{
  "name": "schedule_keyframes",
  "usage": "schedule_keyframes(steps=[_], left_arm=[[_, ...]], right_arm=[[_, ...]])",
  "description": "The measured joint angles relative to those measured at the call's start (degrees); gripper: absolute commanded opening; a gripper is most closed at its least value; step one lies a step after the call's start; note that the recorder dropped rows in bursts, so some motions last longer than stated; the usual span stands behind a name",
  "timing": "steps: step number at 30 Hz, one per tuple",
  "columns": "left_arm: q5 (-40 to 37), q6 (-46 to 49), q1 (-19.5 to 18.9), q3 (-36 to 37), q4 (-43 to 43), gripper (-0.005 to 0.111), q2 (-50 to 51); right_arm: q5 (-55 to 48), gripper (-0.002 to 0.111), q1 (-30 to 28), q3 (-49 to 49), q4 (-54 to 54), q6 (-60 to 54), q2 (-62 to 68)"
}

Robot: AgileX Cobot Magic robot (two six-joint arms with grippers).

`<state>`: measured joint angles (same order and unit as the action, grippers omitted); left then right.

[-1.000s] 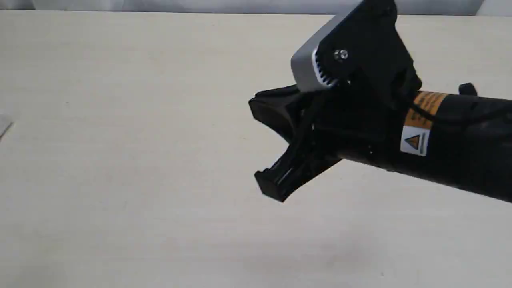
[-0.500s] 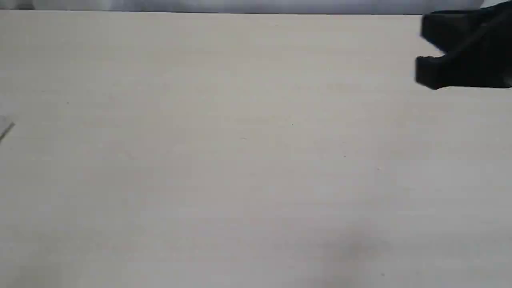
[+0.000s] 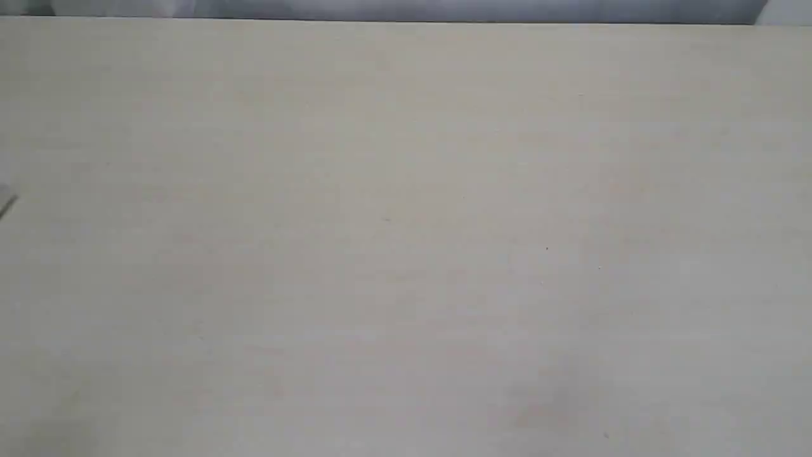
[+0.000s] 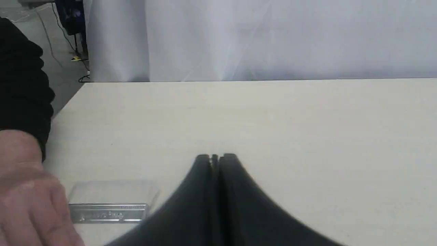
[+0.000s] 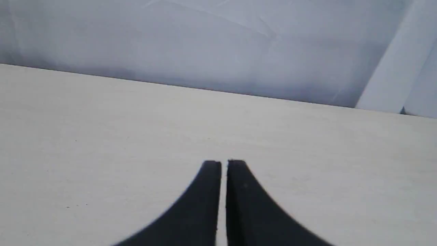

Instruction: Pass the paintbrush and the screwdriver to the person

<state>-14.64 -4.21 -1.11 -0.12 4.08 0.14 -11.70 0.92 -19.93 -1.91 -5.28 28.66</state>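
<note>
In the left wrist view, a clear plastic case with a silvery near edge lies on the table. Beside it is the person (image 4: 27, 191), a bare hand with a dark sleeve (image 4: 20, 89) at the table's edge. My left gripper (image 4: 215, 158) is shut and empty, a short way from the case. My right gripper (image 5: 221, 163) hovers over bare table, fingers together with only a hairline gap and nothing between them. The screwdriver is out of view. Neither gripper shows in the exterior view.
The pale wooden table (image 3: 406, 241) fills the exterior view, with a thin grey sliver (image 3: 6, 203) at its left border. A white curtain (image 4: 273, 37) hangs behind the far edge. Floor and cables (image 4: 68, 51) lie beyond the table corner.
The right arm, open over the table's middle a second ago, pulled back to the upper right and left the exterior view. The sliver at the left border slid slightly further out.
</note>
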Motion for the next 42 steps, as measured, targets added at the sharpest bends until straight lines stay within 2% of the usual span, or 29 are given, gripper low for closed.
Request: schedule_keyframes(steps=[10,26,30,42], left_arm=[[0.0,0.0,0.0,0.0,0.0,0.000,0.0],[0.0,0.0,0.0,0.0,0.0,0.000,0.0],[0.0,0.0,0.0,0.0,0.0,0.000,0.0],[0.0,0.0,0.0,0.0,0.0,0.000,0.0]], right_arm=[[-0.4,0.004,-1.9,9.0,0.0,0.0,-12.8],[-0.4,0.004,-1.9,9.3,0.0,0.1,-15.0],[-0.5,0.004,-1.9,9.3,1.6,3.0,-17.9],[-6.1,0.004,-1.9,9.6,3.2,5.3,-21.4]])
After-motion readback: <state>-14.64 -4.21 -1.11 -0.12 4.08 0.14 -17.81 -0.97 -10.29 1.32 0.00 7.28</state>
